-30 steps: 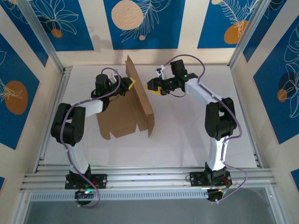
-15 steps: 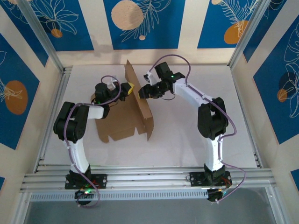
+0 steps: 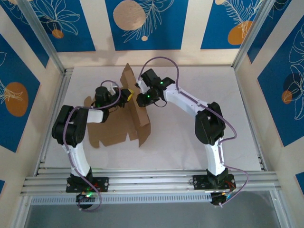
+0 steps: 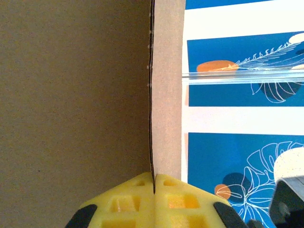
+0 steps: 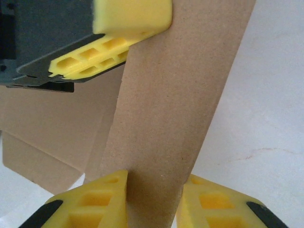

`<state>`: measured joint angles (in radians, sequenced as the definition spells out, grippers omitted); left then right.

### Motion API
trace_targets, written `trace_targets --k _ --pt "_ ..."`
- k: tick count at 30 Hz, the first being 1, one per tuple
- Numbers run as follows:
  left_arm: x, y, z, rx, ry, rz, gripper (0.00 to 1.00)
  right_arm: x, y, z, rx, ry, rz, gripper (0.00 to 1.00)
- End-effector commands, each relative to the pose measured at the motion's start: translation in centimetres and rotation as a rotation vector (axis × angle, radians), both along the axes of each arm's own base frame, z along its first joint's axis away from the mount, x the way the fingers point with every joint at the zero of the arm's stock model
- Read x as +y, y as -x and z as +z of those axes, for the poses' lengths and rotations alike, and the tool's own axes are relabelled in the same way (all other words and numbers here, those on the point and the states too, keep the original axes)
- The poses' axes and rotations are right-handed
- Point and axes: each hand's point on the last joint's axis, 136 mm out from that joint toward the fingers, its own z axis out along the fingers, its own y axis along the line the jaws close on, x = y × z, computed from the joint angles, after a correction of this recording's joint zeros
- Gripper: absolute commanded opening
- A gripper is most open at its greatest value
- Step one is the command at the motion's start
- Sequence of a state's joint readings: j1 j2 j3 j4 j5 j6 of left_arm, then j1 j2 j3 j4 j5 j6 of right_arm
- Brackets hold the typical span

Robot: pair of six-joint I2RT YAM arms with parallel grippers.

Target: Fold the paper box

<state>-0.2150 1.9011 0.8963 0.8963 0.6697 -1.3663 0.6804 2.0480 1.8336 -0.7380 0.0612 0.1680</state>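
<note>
Centre frame: right gripper [image 5: 154,190] has swung in astride the raised panel of the box [image 3: 114,133], grip unconfirmed; left gripper [image 4: 153,178] stays clamped on it, and a two-handed fold looks near.

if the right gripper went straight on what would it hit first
The box: its raised flap sits between the fingers of the right gripper; beyond it, likely the left gripper.

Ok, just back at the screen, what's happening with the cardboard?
Both arms are on the cardboard box, which is part folded: most of it lies flat on the table and one long flap stands upright. The left gripper is shut on that flap's edge. The right gripper has a finger on each side of the same flap; whether it has clamped is hard to tell.
</note>
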Motion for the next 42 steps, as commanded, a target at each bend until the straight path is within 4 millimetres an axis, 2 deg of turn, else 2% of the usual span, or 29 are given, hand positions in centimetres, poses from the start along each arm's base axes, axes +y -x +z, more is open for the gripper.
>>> trace_targets --k 1,7,10,14,19,21,27,28,33,36,37,42 --pt "0.2 0.0 1.9 -0.063 0.005 0.0 0.0 0.5 1.1 -0.7 0.004 0.05 0.047 0.33" --pt "0.3 0.2 4.0 -0.122 0.089 0.009 0.0 1.2 1.8 2.2 0.168 -0.268 0.03 0.56" --pt "0.6 0.3 4.5 -0.137 0.129 0.026 0.0 0.9 1.8 1.9 0.187 -0.259 0.016 0.57" --pt "0.7 0.2 4.7 -0.145 0.154 0.029 0.0 1.6 2.8 1.0 0.203 -0.194 0.052 0.59" --pt "0.7 0.3 5.4 -0.16 0.162 0.029 0.0 2.1 3.4 1.8 0.301 -0.365 0.061 0.67" --pt "0.7 0.3 5.6 -0.164 0.167 0.029 0.0 1.8 3.1 2.0 0.342 -0.417 0.046 0.66" --pt "0.8 0.2 5.6 -0.166 0.196 0.037 0.0 1.8 2.6 1.3 0.409 -0.464 0.018 0.52" --pt "0.8 0.2 5.4 -0.162 0.197 0.039 0.0 1.9 2.7 1.2 0.424 -0.47 0.02 0.52" --pt "0.8 0.1 4.8 -0.151 0.178 0.047 0.0 2.5 3.6 1.2 0.45 -0.47 0.06 0.66" --pt "0.9 -0.2 4.9 -0.154 0.169 0.055 0.0 2.6 3.7 1.0 0.473 -0.477 0.059 0.68" --pt "0.9 -0.2 5.0 -0.155 0.169 0.056 0.0 2.5 3.7 0.8 0.479 -0.473 0.05 0.67" --pt "0.7 -0.3 5.5 -0.164 0.151 0.052 0.0 1.8 2.8 -1.4 0.455 -0.355 -0.031 0.5"
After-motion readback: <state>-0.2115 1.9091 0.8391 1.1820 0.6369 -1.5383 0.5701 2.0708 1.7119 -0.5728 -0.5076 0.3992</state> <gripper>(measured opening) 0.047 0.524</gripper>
